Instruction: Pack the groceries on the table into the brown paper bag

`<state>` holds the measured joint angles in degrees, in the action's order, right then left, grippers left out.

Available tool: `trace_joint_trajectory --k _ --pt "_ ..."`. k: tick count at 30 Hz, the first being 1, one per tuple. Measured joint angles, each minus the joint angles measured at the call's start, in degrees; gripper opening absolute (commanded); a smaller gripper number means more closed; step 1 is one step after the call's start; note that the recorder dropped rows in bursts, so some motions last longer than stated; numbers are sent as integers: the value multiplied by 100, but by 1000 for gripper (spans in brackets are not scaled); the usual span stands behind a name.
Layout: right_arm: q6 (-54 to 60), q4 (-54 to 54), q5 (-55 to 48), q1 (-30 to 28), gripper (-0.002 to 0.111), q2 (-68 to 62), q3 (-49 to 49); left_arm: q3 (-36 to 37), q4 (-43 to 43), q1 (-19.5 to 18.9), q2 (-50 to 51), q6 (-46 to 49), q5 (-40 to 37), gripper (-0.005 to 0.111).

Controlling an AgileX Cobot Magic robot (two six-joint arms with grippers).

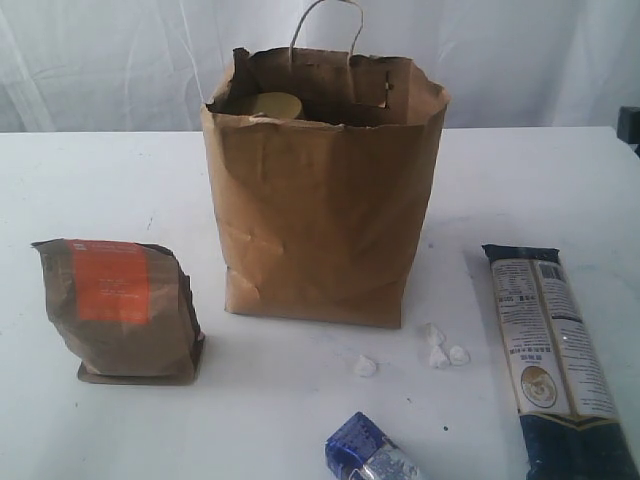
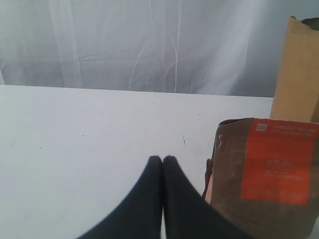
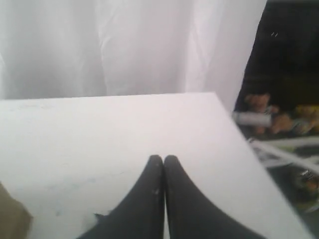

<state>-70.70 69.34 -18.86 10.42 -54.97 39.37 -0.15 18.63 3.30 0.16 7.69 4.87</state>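
The brown paper bag (image 1: 320, 220) is standing upright near the middle of the white table (image 1: 100, 180), its ragged rim gaping open, and a round yellow lid (image 1: 276, 105) is showing just inside the mouth. The brown pouch with orange label (image 1: 120, 310) is standing on its own on the left side of the table, apart from the bag. The long navy packet (image 1: 555, 360) is lying flat on the right side, and the small shiny blue packet (image 1: 365, 450) is lying at the near edge, between the two. A few small white bits (image 1: 435, 345) are lying in front of the bag.

The left gripper (image 2: 162, 159) is sitting with its black fingers pressed together, gripping nothing. The pouch (image 2: 269, 174) is standing just beside it, and the bag (image 2: 299, 69) is rising behind the pouch.

The right gripper (image 3: 163, 159) is likewise pinched together and empty, hanging high on the near right side, with the dark end of the long packet showing just beside its fingers.
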Motion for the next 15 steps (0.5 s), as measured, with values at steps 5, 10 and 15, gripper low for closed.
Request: trace_joint_trajectory --k 5,10,15 --pt "-2133 -13 1963 -1084 0 322 -1074 0 0 0 0 0 0 0" --pt "-2281 -865 3430 -1921 0 719 -1760 0 0 0 0 0 0 0" --pt "-620 -1903 3753 -2181 0 1459 -1897 0 0 0 0 0 -3 0"
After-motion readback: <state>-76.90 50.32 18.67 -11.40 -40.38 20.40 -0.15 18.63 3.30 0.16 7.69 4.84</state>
